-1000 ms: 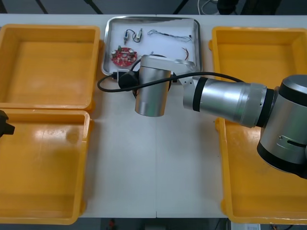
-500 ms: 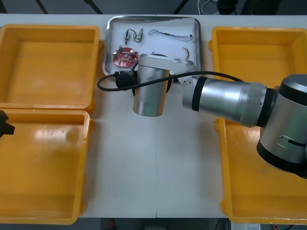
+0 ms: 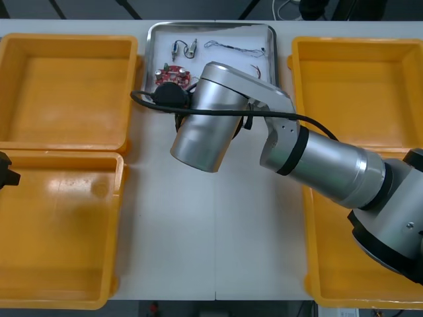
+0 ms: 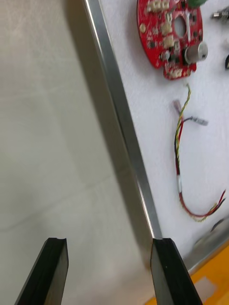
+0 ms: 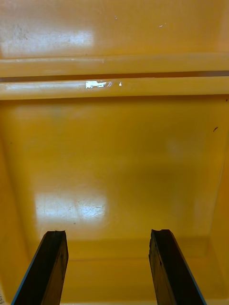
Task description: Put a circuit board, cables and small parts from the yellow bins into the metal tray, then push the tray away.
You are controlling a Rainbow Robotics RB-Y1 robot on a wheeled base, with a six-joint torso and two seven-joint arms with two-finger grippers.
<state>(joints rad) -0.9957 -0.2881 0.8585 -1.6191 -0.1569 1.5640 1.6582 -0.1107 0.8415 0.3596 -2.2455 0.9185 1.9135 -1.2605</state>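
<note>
Backing off after the push: right claw (image 4: 109,244), wide and empty, at the near rim of the shiny metal tray (image 4: 125,119).
Round red circuit board (image 4: 167,33) loaded; next, likely, a move clear of the tray. Left claw (image 5: 107,236), wide, parked over a yellow plastic bin (image 5: 114,157).

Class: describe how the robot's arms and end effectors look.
The right arm, by the metal tray, is brushed-silver cylinders joined by black bands, with a black cable running across its wrist. The right end effector and the left end effector, over a yellow bin, each have two flat black fingers.
</note>
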